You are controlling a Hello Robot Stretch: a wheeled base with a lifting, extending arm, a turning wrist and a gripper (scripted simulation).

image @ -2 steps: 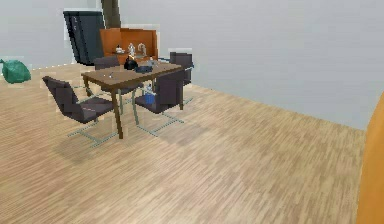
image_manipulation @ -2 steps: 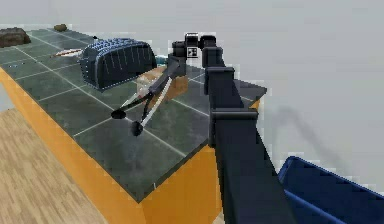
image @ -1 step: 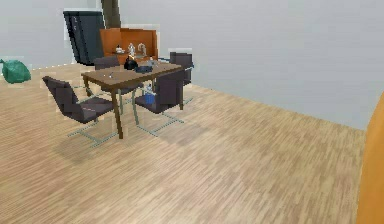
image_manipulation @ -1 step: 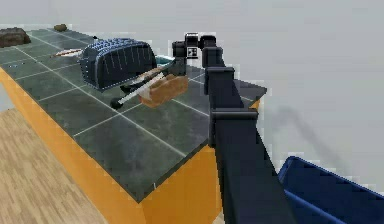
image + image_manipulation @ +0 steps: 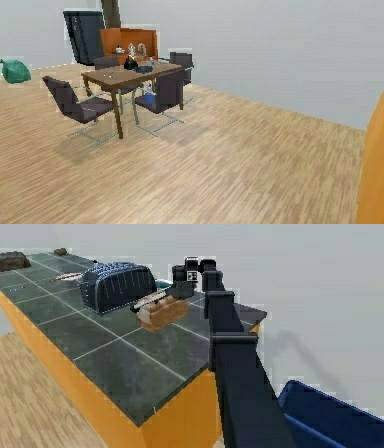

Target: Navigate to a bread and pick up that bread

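In the arm side view, the brown bread (image 5: 163,314) shows near the middle of the dark-tiled table (image 5: 110,352), just right of a domed blue box (image 5: 112,286). The end effector (image 5: 162,296) is at the loaf's far side. Whether it grasps anything cannot be told.

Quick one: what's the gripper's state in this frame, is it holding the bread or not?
Gripper: cannot be told. Its far end is at the brown loaf, which lies on the dark tiled counter, so a hold is not confirmed.
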